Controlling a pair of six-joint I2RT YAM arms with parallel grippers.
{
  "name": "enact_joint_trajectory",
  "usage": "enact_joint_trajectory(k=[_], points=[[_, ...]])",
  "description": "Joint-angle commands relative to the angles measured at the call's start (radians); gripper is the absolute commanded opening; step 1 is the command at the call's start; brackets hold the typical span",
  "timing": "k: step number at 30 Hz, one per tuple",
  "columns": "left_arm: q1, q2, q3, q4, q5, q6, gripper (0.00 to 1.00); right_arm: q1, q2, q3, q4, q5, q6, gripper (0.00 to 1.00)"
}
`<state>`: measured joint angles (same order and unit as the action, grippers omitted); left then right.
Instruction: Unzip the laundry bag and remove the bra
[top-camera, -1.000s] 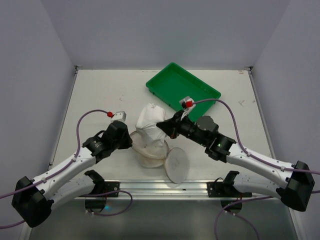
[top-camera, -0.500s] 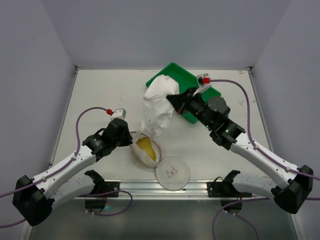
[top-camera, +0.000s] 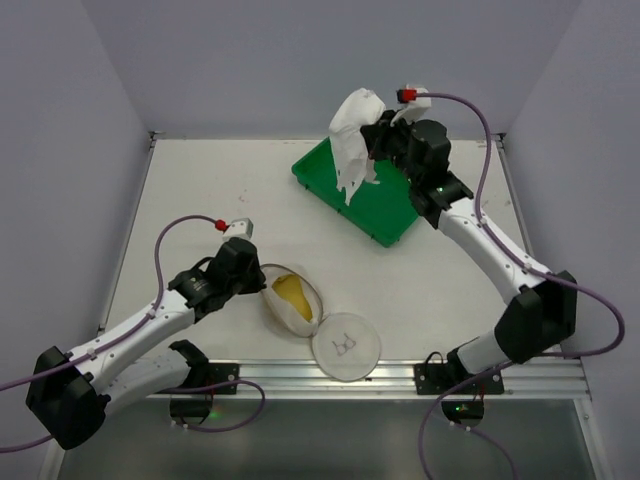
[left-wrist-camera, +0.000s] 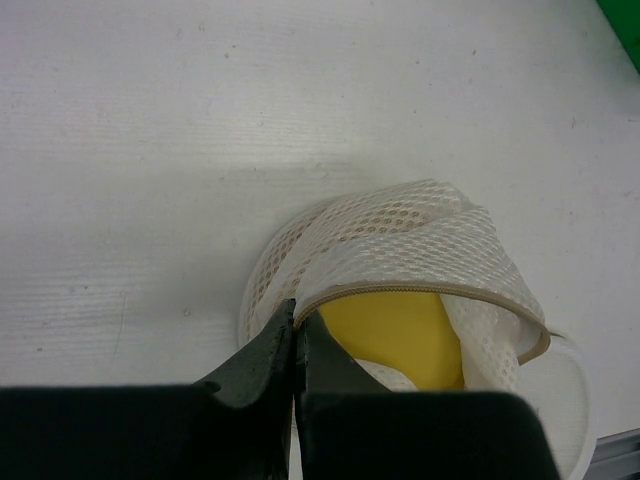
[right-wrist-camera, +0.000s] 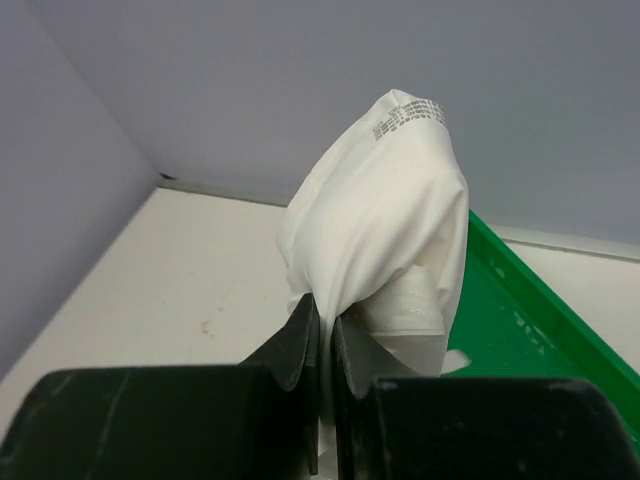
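Above green tray (top-camera: 385, 212), right hand (right-wrist-camera: 322, 320) clamps bra (right-wrist-camera: 385, 220), lifted higher; left hand (left-wrist-camera: 296, 328) pinches laundry bag (left-wrist-camera: 400, 230).

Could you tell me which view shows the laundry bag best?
Left wrist: the bag close up, open, mesh and zip clear, left gripper pinching its rim. Top external shows it whole but small; right wrist, nothing.

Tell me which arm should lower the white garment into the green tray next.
Right. The right pincer is shut on the white fabric bra, raised above the green rectangular plastic tray. The left pincer is shut on the rim of the white mesh laundry bag, away from the tray.
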<state>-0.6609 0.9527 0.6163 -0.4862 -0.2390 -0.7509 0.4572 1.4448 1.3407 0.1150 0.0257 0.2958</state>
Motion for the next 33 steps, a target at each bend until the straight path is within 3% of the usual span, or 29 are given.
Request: enact_joint_trajectory(k=[1,11,19,23,28,29,33], points=[[0.009,-0.009,-0.01,0.054,-0.016,-0.024,0.0,-0.058,0.132,0.054,0.116,-0.013,-0.158,0.0],[0.009,0.015,-0.033,0.077,-0.02,-0.031,0.0,-0.095,0.555,0.332,0.029,-0.061,-0.219,0.0],[0.009,0.049,-0.041,0.097,-0.005,-0.03,0.0,-0.118,0.747,0.518,-0.172,-0.202,-0.092,0.0],[0.009,0.049,-0.039,0.095,-0.006,-0.033,0.0,-0.147,0.842,0.648,-0.282,-0.266,-0.021,0.11],[0.009,0.043,-0.038,0.087,-0.011,-0.036,0.0,-0.189,0.859,0.664,-0.363,-0.309,0.081,0.28],[0.009,0.041,-0.038,0.086,-0.011,-0.038,0.0,-0.192,0.858,0.651,-0.368,-0.343,0.092,0.4],[0.009,0.038,-0.032,0.086,-0.003,-0.036,0.0,-0.196,0.844,0.634,-0.408,-0.368,0.089,0.62]])
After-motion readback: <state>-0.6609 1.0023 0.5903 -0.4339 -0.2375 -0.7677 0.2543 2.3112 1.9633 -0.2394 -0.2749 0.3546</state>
